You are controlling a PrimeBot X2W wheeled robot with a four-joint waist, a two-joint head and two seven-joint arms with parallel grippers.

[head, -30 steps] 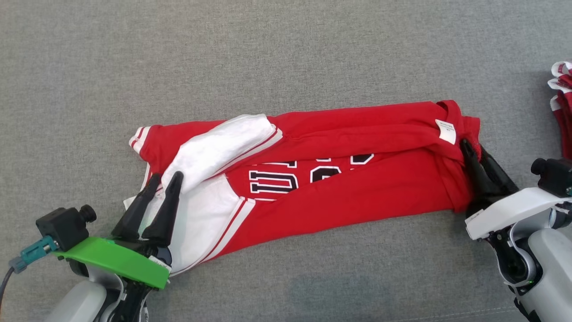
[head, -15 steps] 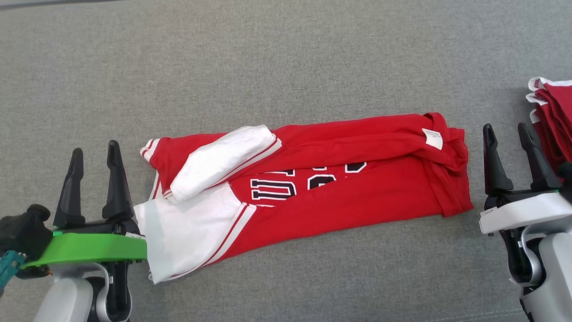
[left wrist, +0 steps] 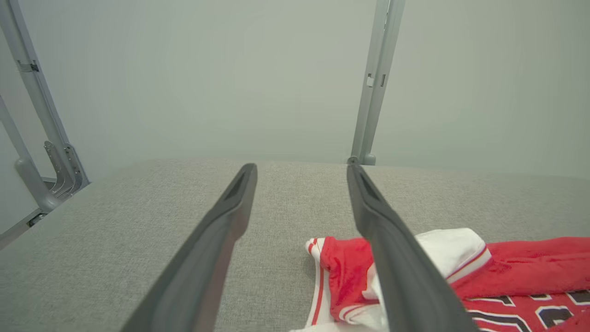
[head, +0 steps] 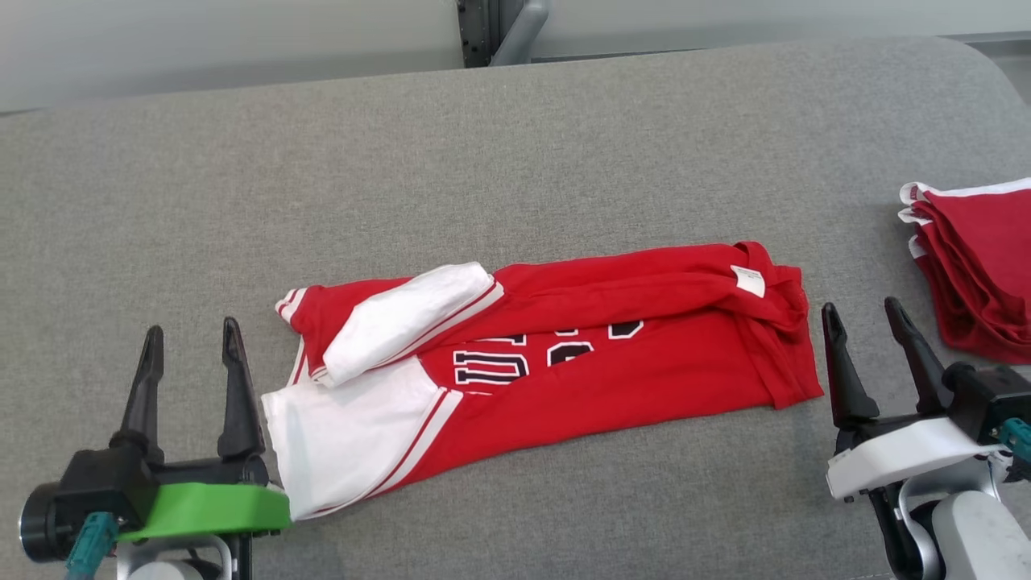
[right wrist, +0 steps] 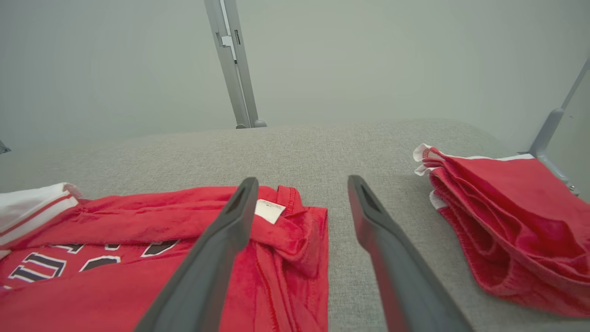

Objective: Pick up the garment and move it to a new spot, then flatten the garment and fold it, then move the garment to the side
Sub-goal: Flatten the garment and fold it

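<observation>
The red garment (head: 612, 379) lies stretched out long on the soft gray table top (head: 515, 145), right between the two claws. It is folded into a long strip, with big black and white letters showing on its front. One end is white, and a white sleeve (head: 403, 318) with red stripes is folded over on top of it. That white end is next to the left claw (head: 192, 326). The left claw is wide open and has nothing in it. Its two dark fingers point away from the robot and stand just beside the white cloth, on the outer side. The cloth edge is very near the claw, but I cannot tell if they touch. Seen from the left claw's own camera, the striped corner of the garment peeks out past its inner finger (left wrist: 396, 258). The other end of the garment is all red and bunched a little, with a small white tag (head: 747, 280) on it. That end is next to the right claw (head: 859, 305). The right claw is wide open too and holds nothing. A thin bit of gray table shows between it and the red cloth, so they are apart. On the far side of the right claw, away from the garment, sits a pile of folded red clothes (head: 979, 266) with white edges. Past the table stands a gray metal post (head: 515, 24) against a pale wall (left wrist: 184, 69).
</observation>
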